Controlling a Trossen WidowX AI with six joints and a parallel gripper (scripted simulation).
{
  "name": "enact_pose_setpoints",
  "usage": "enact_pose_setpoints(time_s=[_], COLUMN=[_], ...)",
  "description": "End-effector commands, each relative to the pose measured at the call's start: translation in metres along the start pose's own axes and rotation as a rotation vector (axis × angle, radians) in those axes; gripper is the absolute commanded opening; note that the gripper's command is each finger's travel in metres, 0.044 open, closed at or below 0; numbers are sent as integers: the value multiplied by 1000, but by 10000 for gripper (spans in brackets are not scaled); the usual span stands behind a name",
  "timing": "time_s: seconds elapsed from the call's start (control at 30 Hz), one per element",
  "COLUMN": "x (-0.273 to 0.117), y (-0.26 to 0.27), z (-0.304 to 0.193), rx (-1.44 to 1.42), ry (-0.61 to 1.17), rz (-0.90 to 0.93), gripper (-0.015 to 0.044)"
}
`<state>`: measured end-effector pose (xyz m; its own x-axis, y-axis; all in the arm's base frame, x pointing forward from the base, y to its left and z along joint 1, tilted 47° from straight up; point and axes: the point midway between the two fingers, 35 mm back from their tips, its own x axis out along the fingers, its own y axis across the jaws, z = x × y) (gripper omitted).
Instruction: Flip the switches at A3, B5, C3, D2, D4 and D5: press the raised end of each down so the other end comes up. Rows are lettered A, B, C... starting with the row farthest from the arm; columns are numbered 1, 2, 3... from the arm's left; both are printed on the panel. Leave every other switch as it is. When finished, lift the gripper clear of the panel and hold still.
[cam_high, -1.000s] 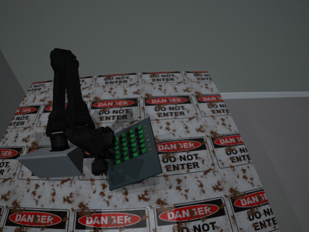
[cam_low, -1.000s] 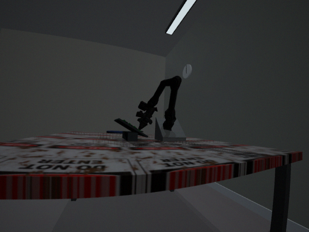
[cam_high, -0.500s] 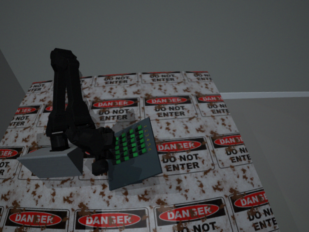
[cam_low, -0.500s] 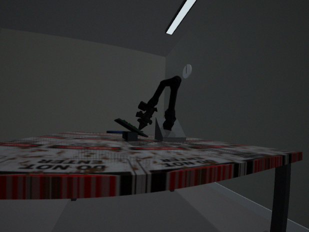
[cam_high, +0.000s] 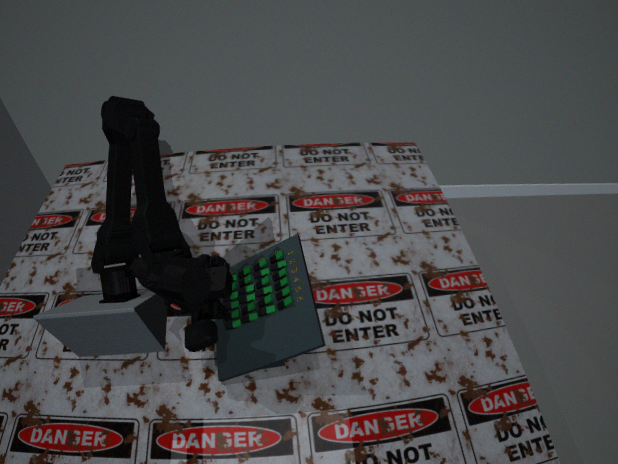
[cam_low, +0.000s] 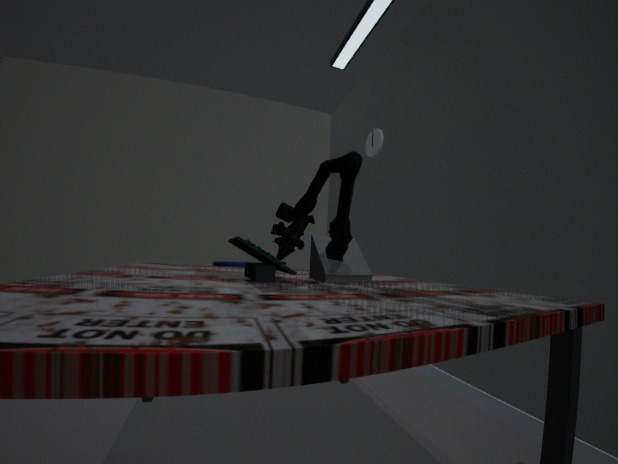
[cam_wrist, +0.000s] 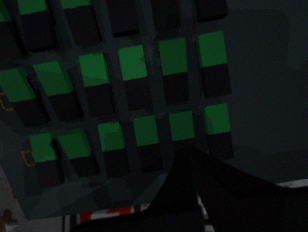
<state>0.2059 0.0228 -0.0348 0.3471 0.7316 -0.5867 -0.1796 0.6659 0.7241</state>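
The tilted dark panel (cam_high: 272, 345) (cam_low: 238, 243) (cam_wrist: 265, 95) carries rows of green-and-black rocker switches. My gripper (cam_low: 280, 258) (cam_wrist: 186, 154) is shut and empty, low over the panel's near edge. In the wrist view its tip overlaps the dark near half of D5 (cam_wrist: 182, 126); whether it touches is unclear. D4 (cam_wrist: 146, 131), D2 (cam_wrist: 76, 144) and C3 (cam_wrist: 94, 70) show green far halves. A3 (cam_high: 283, 273) and B5 (cam_high: 268, 299) are small in the top view. Which ends are raised is hard to tell in the dim light. The arm hides part of row D there.
D6 (cam_wrist: 217, 119) is beside the tip, and C5 (cam_wrist: 173, 56) is in the row beyond. A dark block (cam_low: 260, 272) supports the panel. The grey wedge-shaped arm base (cam_high: 95, 325) (cam_low: 350, 265) stands close to the panel's near side. The table (cam_high: 360, 395) has a warning-sign pattern.
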Motion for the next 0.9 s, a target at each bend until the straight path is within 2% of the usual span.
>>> enact_pose_setpoints(time_s=[0.0,0.23,0.47,0.67,0.73,0.87], x=[1,0,-57,-64,-65,-69], y=[0,0,-2,-1,2,31], z=[0,0,3,3,14,70], rx=[3,0,4,3,4,3], ry=[-3,0,24,25,26,24], rz=[3,-1,-5,0,-4,1], gripper=[0,0,0,0,0,0])
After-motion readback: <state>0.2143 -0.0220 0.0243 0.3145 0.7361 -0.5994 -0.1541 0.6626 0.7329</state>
